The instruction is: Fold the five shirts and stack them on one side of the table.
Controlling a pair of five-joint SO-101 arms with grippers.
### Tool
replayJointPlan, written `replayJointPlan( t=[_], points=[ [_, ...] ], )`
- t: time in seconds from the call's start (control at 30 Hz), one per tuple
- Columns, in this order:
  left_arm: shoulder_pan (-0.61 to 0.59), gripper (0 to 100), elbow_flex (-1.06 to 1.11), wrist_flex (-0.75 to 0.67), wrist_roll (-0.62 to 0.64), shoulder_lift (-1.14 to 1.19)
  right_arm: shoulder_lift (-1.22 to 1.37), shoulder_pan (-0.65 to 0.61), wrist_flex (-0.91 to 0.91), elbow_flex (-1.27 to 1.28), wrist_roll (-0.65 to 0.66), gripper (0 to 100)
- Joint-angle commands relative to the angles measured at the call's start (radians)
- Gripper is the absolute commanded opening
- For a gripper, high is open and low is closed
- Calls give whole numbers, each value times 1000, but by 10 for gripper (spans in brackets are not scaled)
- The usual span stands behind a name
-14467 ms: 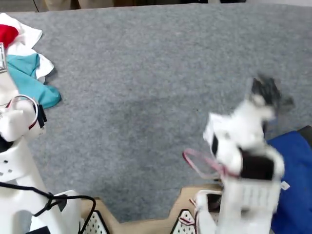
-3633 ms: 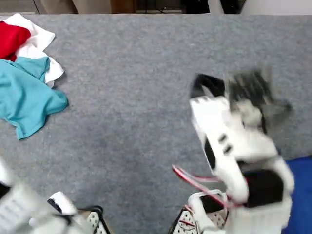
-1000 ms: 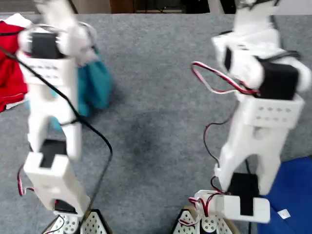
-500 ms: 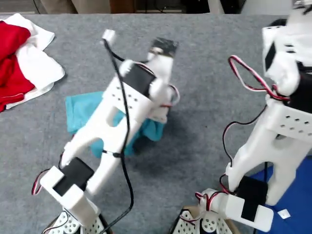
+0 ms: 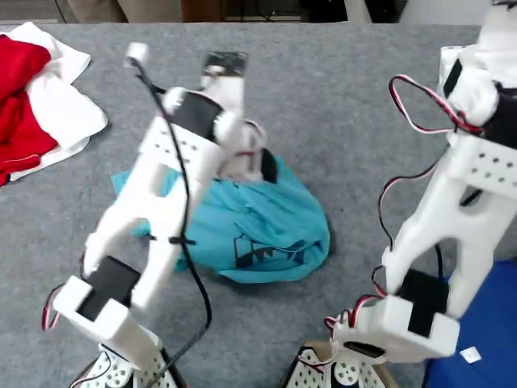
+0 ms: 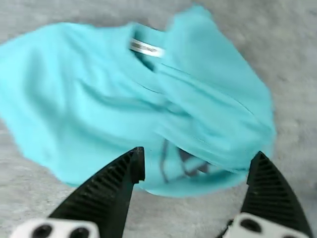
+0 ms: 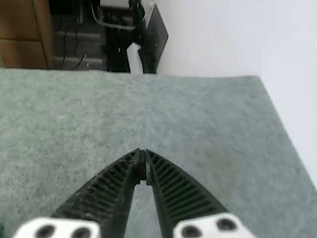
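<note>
A teal shirt [image 5: 250,226] lies crumpled in the middle of the grey table [image 5: 339,97], its dark print facing up. My left gripper [image 5: 260,166] hangs over the shirt's far edge. In the left wrist view the left gripper [image 6: 198,157] is open wide just above the teal shirt [image 6: 124,104], with nothing between its fingers. A red shirt [image 5: 20,97] and a white shirt [image 5: 69,109] lie heaped at the far left corner. A blue shirt [image 5: 477,331] lies at the near right. My right gripper [image 7: 143,163] is shut and empty, held high over bare table.
The right arm [image 5: 460,202] stands tall at the right side, with its red and white cable looping out beside it. Both arm bases sit at the near edge. Past the table's far edge [image 7: 148,74] are a cabinet and a white wall.
The left arm carried the teal shirt from the left pile to the table's middle; the shirt now lies spread wider. The right arm swung up and to the right.
</note>
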Motion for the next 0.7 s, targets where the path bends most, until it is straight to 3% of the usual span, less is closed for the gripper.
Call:
replayJointPlan(
  t=[0.0, 0.17, 0.4, 0.67],
  points=[
    [-153, 313, -9, 9, -32, -39, 58, -15, -17, -4, -9, 8],
    [-350, 315, 31, 8, -34, 12, 147, -85, -25, -7, -6, 8],
    [-405, 310, -15, -18, -26, 266, 202, -119, -49, -25, -9, 8],
    [-615, 310, -158, -17, -25, 453, 240, -120, -83, -28, -3, 8]
  ],
)
